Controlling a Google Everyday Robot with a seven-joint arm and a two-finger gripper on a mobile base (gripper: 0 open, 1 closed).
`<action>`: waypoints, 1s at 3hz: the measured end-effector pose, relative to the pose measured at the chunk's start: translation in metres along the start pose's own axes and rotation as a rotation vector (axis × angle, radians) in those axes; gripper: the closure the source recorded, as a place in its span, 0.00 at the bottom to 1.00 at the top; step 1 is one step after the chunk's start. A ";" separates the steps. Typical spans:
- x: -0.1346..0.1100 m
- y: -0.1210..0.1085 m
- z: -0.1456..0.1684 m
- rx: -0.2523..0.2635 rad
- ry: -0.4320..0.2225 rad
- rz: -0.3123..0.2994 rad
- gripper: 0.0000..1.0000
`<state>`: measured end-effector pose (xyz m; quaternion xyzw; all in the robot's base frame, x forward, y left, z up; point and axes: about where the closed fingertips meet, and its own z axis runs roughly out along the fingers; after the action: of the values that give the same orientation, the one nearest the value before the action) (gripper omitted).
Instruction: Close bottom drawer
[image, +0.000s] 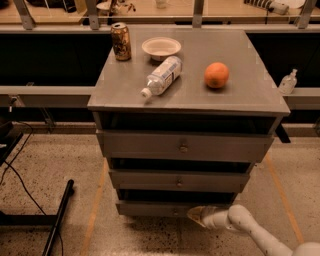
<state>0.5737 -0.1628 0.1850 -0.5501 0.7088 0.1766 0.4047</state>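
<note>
The grey cabinet (185, 95) has three drawers. The bottom drawer (150, 208) is the lowest and narrowest grey front, with a dark gap above it. My gripper (192, 214) comes in low from the right on a white arm (250, 229). Its tip is moving away from the right part of the bottom drawer's front, close to the floor. The middle drawer (177, 180) and the top drawer (182, 146) with its round knob sit above.
On the cabinet top lie a can (121, 41), a white bowl (161, 48), a plastic bottle (161, 76) on its side and an orange (216, 75). A black pole (59, 220) and cable lie on the speckled floor at left. A shelf rail runs behind.
</note>
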 end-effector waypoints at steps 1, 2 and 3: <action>0.049 0.070 -0.023 -0.097 -0.062 -0.008 1.00; 0.072 0.145 -0.050 -0.242 -0.086 -0.040 1.00; 0.065 0.169 -0.053 -0.295 -0.072 -0.080 1.00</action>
<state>0.3934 -0.1855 0.1344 -0.6247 0.6377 0.2822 0.3513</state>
